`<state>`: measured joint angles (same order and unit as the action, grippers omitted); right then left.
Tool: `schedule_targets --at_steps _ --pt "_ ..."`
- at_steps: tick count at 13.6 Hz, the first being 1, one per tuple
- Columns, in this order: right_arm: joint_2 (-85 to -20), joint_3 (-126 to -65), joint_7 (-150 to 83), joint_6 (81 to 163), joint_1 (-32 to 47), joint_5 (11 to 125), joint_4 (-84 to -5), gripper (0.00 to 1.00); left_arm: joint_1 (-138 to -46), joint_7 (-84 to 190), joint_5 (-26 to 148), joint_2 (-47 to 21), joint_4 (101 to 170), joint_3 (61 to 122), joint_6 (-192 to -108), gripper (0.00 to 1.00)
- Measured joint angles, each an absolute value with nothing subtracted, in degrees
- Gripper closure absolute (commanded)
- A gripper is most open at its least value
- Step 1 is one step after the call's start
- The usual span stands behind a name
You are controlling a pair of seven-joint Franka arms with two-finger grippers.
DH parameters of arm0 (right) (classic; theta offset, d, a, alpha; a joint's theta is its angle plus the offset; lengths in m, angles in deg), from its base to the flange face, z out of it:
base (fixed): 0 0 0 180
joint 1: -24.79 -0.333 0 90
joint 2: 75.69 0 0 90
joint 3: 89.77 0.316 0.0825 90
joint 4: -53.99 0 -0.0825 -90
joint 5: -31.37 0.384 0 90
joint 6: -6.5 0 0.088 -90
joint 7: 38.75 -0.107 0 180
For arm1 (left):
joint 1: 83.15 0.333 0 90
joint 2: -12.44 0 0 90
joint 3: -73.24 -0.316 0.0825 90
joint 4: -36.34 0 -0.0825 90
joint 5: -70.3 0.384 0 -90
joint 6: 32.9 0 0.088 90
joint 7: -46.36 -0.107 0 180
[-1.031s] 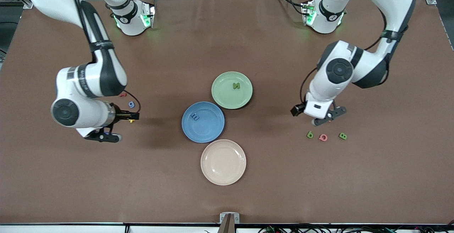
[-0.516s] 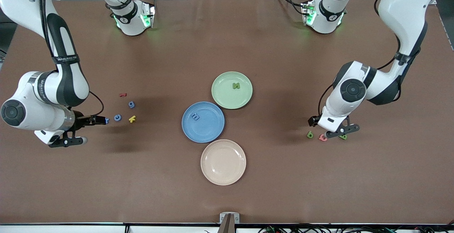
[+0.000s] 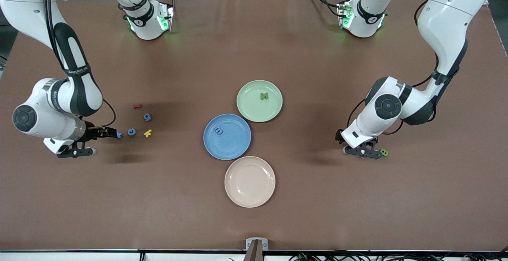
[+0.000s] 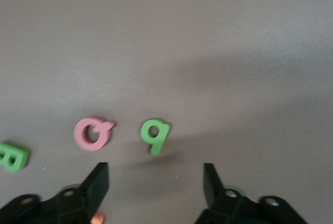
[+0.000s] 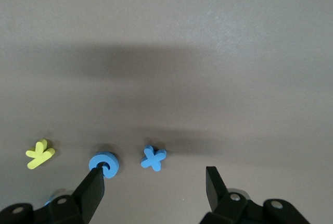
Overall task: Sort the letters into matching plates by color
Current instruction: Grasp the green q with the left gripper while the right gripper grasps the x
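The pale green plate (image 3: 274, 108) holds a green N (image 3: 264, 96). A blue m (image 3: 218, 130) lies in the blue plate (image 3: 234, 149). My right gripper (image 3: 75, 151) (image 5: 155, 185) hangs open and low at the right arm's end; the blue x (image 3: 118, 135) (image 5: 153, 158) lies just ahead of its gap, the blue c (image 3: 131, 132) (image 5: 105, 164) by one fingertip. A blue g (image 3: 147, 116) lies close by. My left gripper (image 3: 363, 151) (image 4: 155, 185) is open and empty above the green p (image 4: 154, 134). The green B (image 3: 383, 152) (image 4: 11, 156) lies beside it.
A beige plate (image 3: 249, 181) sits nearest the front camera, touching the blue one. A yellow letter (image 3: 148, 133) (image 5: 39, 153) and a red letter (image 3: 137, 106) lie among the blue ones. A pink Q (image 4: 92, 133) lies between the p and B.
Both arms swung outward from the plates and came down over the letter groups. The left gripper now covers the green p and pink Q in the front view.
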<state>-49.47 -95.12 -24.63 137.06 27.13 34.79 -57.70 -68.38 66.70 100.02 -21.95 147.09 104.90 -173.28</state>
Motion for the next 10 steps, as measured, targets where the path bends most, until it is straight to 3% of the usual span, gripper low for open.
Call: schedule_targets --at_steps 5,10 --pt "-49.48 -95.05 -24.85 140.83 27.14 34.8 -60.77 0.32 -68.73 58.91 100.07 -24.8 146.14 104.98 -174.86 0.38" --pt "-48.34 -95.04 -26.89 142.88 27.14 34.81 -61.77 0.34 -68.65 54.45 103.15 -25.53 144.96 104.92 -174.86 0.39"
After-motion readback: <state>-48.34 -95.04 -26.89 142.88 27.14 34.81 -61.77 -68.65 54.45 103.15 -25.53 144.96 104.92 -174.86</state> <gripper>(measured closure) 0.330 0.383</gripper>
